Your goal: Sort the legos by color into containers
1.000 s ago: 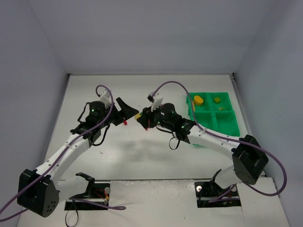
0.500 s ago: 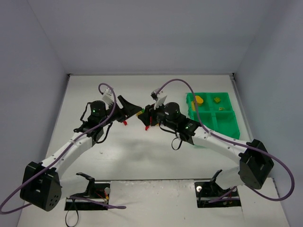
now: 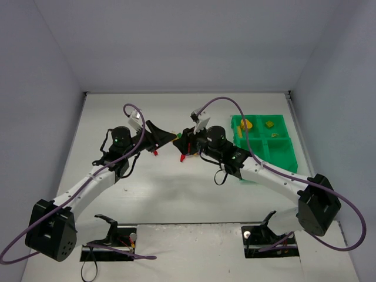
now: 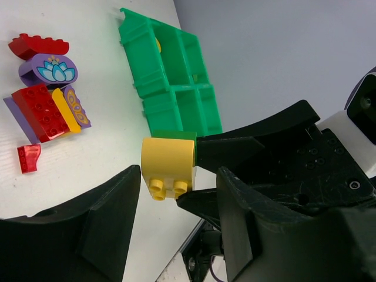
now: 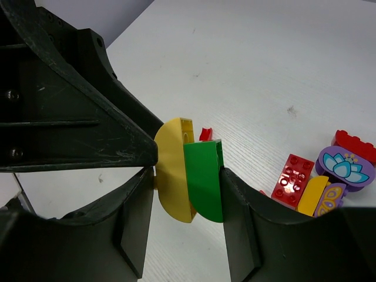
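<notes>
White tabletop [image 3: 176, 194] (scuffed); bluish walls [image 3: 176, 47] on three sides.

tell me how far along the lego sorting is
Done: yellow bricks lie in the far compartments of the tray. In hand: the right claw grips a joined yellow-and-green pair, left claw at its yellow half. Left: the red, purple and yellow pile on the table.

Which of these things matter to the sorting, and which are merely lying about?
Job: yellow-and-green brick pair held by the right claw, left claw flanking it, loose bricks, green tray, yellow pieces inside it.
Not the job: purple cables, black brackets by the arm bases.
</notes>
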`<state>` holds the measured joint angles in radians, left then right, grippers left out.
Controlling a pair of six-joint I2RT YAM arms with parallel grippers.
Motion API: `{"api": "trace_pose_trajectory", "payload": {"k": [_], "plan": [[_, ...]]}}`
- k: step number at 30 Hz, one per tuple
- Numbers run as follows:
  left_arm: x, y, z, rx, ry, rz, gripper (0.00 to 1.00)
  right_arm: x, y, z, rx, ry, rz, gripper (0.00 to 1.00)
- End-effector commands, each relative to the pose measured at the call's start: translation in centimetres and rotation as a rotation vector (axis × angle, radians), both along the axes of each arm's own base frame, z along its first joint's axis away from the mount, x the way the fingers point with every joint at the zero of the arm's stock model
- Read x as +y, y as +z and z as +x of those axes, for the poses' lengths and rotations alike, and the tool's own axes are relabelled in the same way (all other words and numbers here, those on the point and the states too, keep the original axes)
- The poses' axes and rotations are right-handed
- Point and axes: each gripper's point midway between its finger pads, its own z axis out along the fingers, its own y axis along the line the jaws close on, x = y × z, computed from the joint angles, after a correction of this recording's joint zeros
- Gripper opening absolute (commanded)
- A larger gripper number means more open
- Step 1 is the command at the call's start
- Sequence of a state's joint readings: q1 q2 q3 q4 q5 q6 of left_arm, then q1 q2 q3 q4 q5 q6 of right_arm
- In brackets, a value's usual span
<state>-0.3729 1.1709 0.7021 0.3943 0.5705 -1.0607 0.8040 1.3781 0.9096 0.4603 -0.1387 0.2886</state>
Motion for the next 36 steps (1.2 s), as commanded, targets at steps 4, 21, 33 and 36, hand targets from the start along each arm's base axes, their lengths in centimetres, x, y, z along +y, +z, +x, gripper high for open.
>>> {"api": "trace_pose_trajectory", "payload": {"k": [4, 21, 33, 36], "plan": [[-0.4, 3.0, 0.4, -0.104, -0.020, -0.053, 0.48, 0.2, 4.9, 0.1, -0.101, 0.012, 0.112, 0.00], [-0.9, 3.2, 0.8, -0.111, -0.042, -0.073, 0.20, 0.1, 4.7, 0.4, -0.104, 0.014, 0.104, 0.00], [0.2, 3.3, 0.4, -0.204, -0.073, -0.053, 0.00, -0.4, 4.1, 0.0, -0.051, 0.077, 0.082, 0.90], [1.5, 3.0, 0.7, -0.226, -0.071, -0.040, 0.00, -0.9, 4.5, 0.0, -0.037, 0.116, 0.096, 0.98]]}}
